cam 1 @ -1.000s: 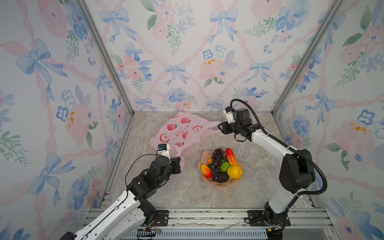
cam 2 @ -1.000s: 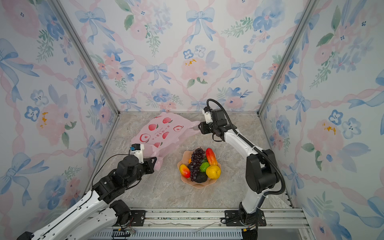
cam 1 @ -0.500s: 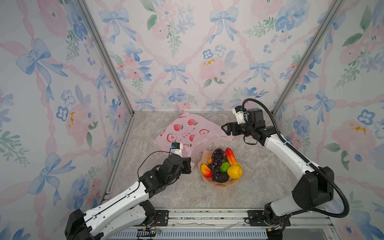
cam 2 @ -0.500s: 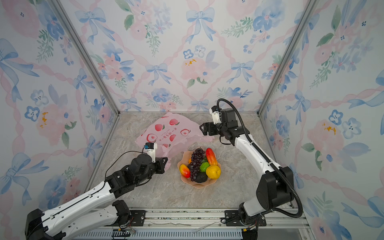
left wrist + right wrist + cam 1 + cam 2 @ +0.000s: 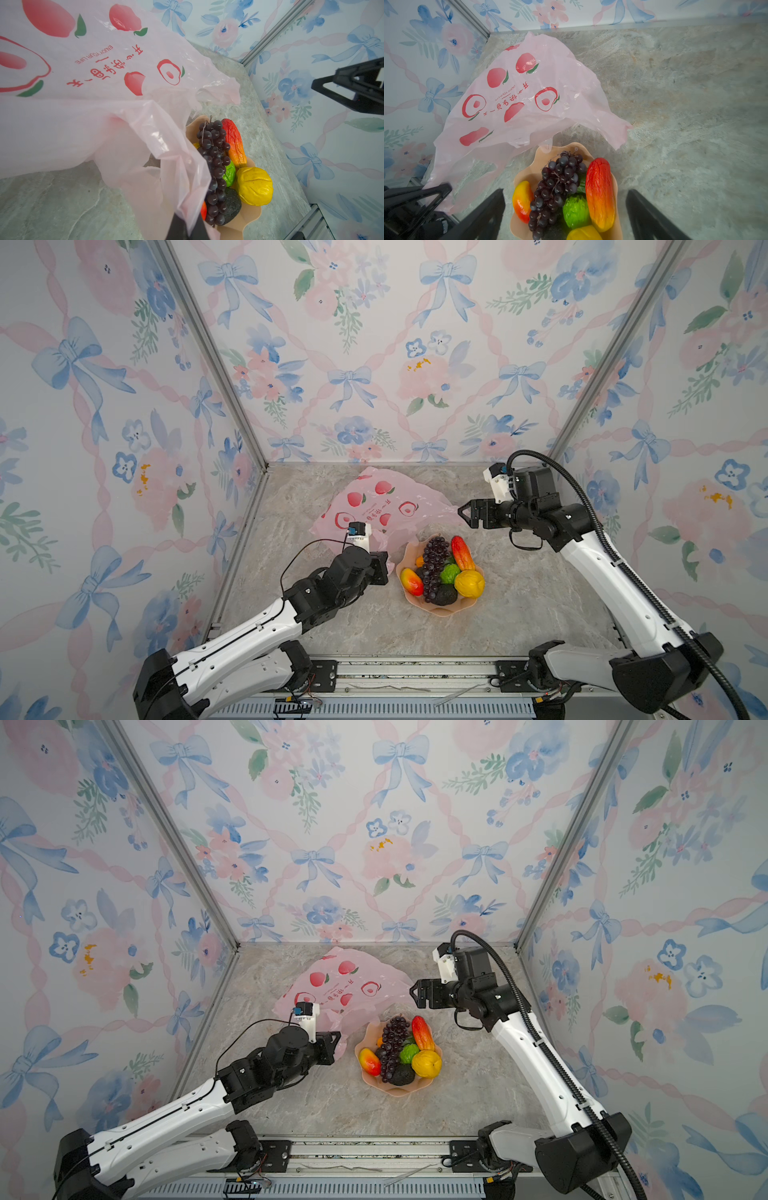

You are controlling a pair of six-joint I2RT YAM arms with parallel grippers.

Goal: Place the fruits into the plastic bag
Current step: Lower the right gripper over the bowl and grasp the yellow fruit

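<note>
On the bench [image 5: 519, 605], left of the bowled fruits [image 5: 436, 568], the plastic bag [image 5: 374, 506] sags, its handle apparently clamped in the left fingers [image 5: 178, 230]; right fingers [image 5: 483, 214] spread empty. Tugging may tear it.

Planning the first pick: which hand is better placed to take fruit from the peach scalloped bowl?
Right: the right hand is open, empty, aimed at the peach scalloped bowl; the left hand is shut on the pink plastic bag.

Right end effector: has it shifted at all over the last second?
Yes. In both top views the right end effector has drawn rightward, from behind the middle of the peach bowl to behind its right edge, jaws now open and empty.
</note>
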